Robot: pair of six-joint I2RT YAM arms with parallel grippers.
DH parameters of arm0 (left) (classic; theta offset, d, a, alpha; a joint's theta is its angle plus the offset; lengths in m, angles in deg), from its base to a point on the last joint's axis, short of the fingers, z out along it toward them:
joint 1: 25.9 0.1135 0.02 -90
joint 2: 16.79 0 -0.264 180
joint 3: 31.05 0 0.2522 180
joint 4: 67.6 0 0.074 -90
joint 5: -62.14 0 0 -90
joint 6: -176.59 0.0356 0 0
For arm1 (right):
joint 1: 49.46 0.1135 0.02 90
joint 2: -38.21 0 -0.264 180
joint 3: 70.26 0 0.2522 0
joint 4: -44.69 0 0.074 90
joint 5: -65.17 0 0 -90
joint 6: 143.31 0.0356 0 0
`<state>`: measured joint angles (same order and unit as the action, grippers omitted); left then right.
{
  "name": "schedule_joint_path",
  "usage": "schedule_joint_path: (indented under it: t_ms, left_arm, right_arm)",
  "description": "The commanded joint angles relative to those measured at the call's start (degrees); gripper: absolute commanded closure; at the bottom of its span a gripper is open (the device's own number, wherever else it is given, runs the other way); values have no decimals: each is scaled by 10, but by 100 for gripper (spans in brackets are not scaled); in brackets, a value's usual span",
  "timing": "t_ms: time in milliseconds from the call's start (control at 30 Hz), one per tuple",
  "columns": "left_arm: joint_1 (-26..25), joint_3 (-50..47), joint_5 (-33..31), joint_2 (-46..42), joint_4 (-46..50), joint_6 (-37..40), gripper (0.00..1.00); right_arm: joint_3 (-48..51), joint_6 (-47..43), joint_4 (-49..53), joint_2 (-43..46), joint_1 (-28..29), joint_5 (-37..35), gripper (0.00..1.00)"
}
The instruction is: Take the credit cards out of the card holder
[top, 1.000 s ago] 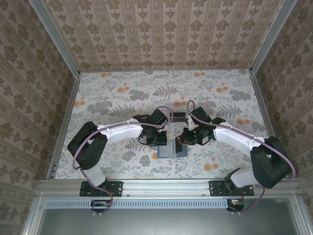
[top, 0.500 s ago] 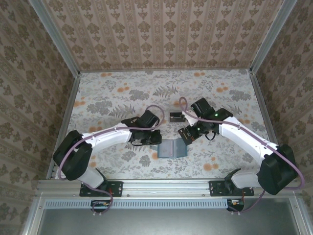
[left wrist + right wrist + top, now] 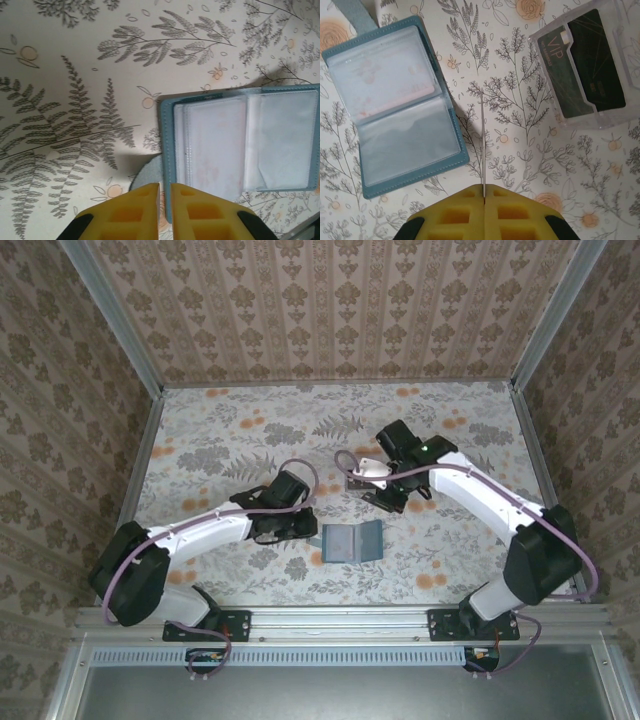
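The card holder [image 3: 350, 542] lies open on the floral table, teal with clear pockets [image 3: 395, 105]. A pale pinkish credit card [image 3: 385, 80] sits in one pocket. My right gripper [image 3: 483, 186] is shut on a thin dark card [image 3: 482, 145], seen edge-on, and holds it above the table between the holder and the tray; in the top view the gripper [image 3: 380, 485] is near the tray. My left gripper [image 3: 165, 186] hovers at the holder's left edge [image 3: 166, 150], its fingers almost together with only a thin slit and nothing gripped.
A clear plastic tray [image 3: 615, 112] behind the holder holds dark cards [image 3: 597, 60], one marked VIP [image 3: 560, 65]. The tray [image 3: 356, 480] is partly covered by the right gripper. Papered walls and metal rails ring the table [image 3: 230, 440].
The right gripper has pulled away from the holder toward the tray at the back, carrying the dark card. The left gripper has slid left, off the holder.
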<state>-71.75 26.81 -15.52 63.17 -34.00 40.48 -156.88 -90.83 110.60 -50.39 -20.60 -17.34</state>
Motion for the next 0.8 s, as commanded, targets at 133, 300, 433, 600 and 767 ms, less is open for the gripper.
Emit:
schedule_joint_path:
  t_ms: [133,300,433,600,767]
  left_arm:
    - [8,-16,-5,-23,8,-12,86]
    - [16,-17,-7,-29,26,-10,86]
    - [21,-20,-5,-31,28,-9,86]
    - [29,-20,-3,-30,30,-9,86]
    - [39,-20,1,-28,35,-8,86]
  right_arm:
    - [-113,-118,97,-89,2,-53,100]
    - [-172,-161,114,-142,1,-67,100]
    - [-226,-186,139,-185,1,-72,100]
    - [-294,-201,172,-236,2,-81,100]
    - [-354,-219,193,-281,1,-84,100]
